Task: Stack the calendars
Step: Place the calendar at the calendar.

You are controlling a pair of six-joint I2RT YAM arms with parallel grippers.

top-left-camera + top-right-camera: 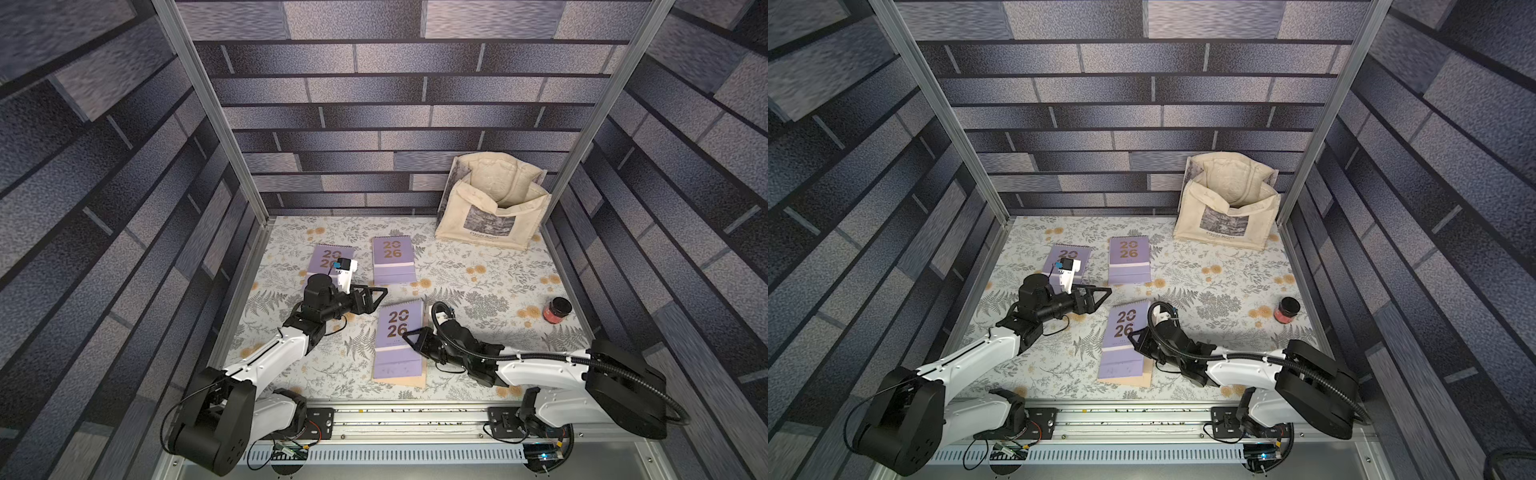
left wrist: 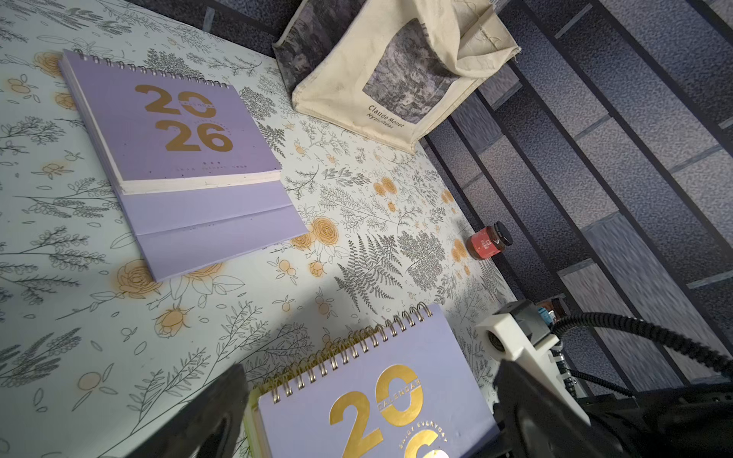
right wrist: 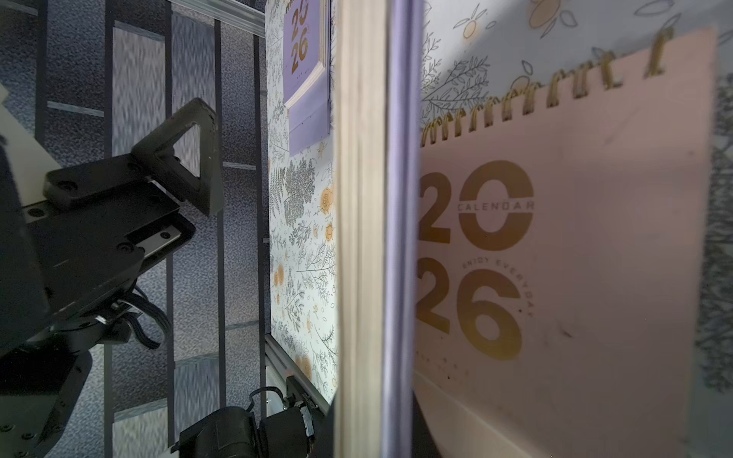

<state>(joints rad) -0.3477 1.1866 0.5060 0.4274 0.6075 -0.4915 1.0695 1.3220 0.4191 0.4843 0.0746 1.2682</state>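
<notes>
Status: roughly half done, by my read. Right gripper (image 1: 410, 336) is sitting clamped on the right edge of the top lavender calendar (image 1: 395, 353), near the middle of the worktop's (image 1: 498, 266) front edge. The right wrist view is showing that edge raised off the peach calendar (image 3: 575, 257) underneath, so it looks like it's being laid down and not let go yet. The peach edge is poking out on the front side in both top views. A pale green strip (image 2: 249, 426) is showing under the lavender cover in the left wrist view. Probably the yellow-green one in the pile, can't confirm. Left gripper (image 1: 378, 296) is hanging wide open and empty between the pile and the loose ones. The back-left lavender calendar (image 1: 321, 258) and back-centre lavender calendar (image 1: 392, 261) are lying flat near each other without touching. Those two are what's remaining.
</notes>
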